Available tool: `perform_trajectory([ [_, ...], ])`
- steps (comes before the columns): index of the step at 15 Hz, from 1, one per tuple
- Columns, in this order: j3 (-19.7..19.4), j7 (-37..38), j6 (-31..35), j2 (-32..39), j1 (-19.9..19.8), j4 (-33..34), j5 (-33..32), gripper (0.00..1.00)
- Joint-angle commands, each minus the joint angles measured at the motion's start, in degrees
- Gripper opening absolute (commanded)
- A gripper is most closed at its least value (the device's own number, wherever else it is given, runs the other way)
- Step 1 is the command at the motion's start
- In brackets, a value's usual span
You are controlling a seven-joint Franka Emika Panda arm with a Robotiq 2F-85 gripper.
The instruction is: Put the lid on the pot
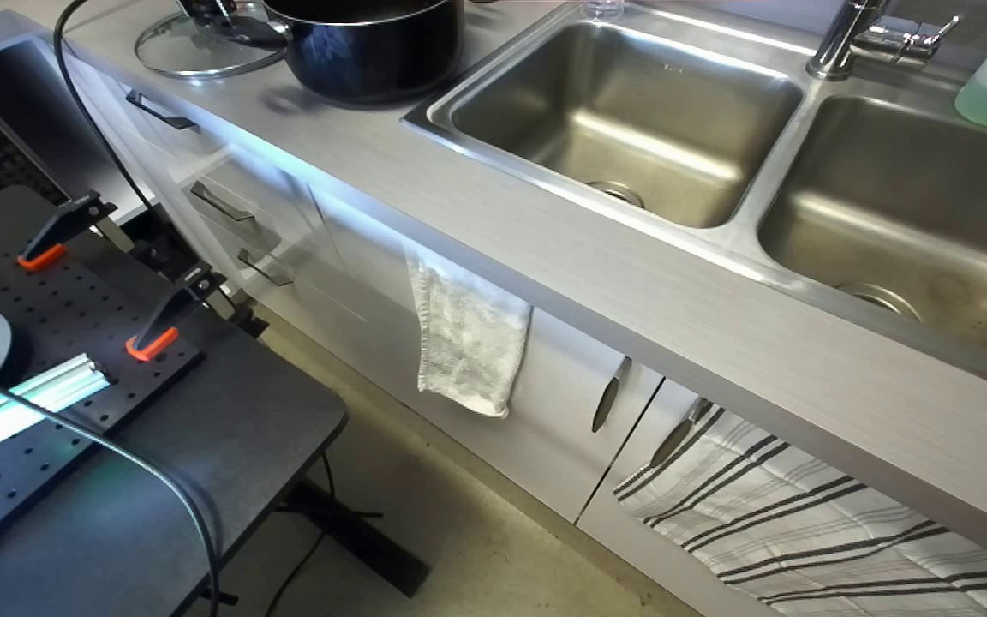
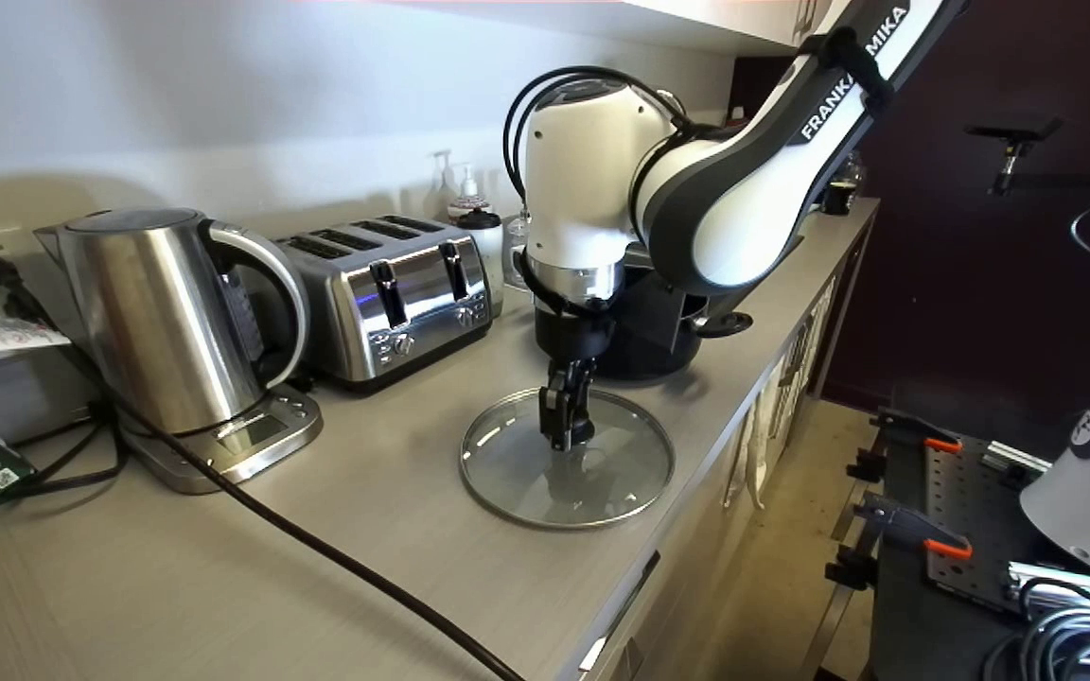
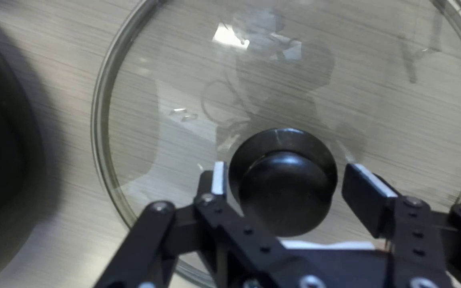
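The glass lid (image 2: 507, 478) lies flat on the counter, its black knob (image 3: 286, 192) up; it also shows in an exterior view (image 1: 170, 47) and fills much of the wrist view (image 3: 166, 140). My gripper (image 3: 288, 180) is open, its fingers on either side of the knob with gaps visible. In an exterior view the gripper (image 2: 564, 430) points down at the lid's middle. The black pot (image 1: 373, 56) stands beside the lid, close to the sink; its top is cut off there. The arm partly hides the pot (image 2: 644, 355) in an exterior view; its dark side (image 3: 2, 152) shows in the wrist view.
A steel double sink (image 1: 785, 154) lies beyond the pot. A toaster (image 2: 394, 293) and a kettle (image 2: 162, 312) stand along the wall. A black cable (image 2: 318, 549) crosses the counter. The counter's front edge (image 2: 644, 539) runs close to the lid.
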Motion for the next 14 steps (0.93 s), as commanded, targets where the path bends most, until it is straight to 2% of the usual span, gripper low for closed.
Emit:
perform_trajectory([
  [1,-1.1,-2.7,0.4,0.8,1.1,1.2,2.8,0.44],
  [2,-1.1,-3.0,0.4,0.6,1.1,1.4,3.2,0.36],
  [5,-1.1,-4.1,0.4,0.4,1.1,1.6,4.5,0.32],
  [7,-0.8,-4.9,0.6,-0.8,1.1,1.2,5.2,0.25],
  [14,3.0,-10.8,1.0,-9.2,0.3,-4.0,10.5,0.25],
])
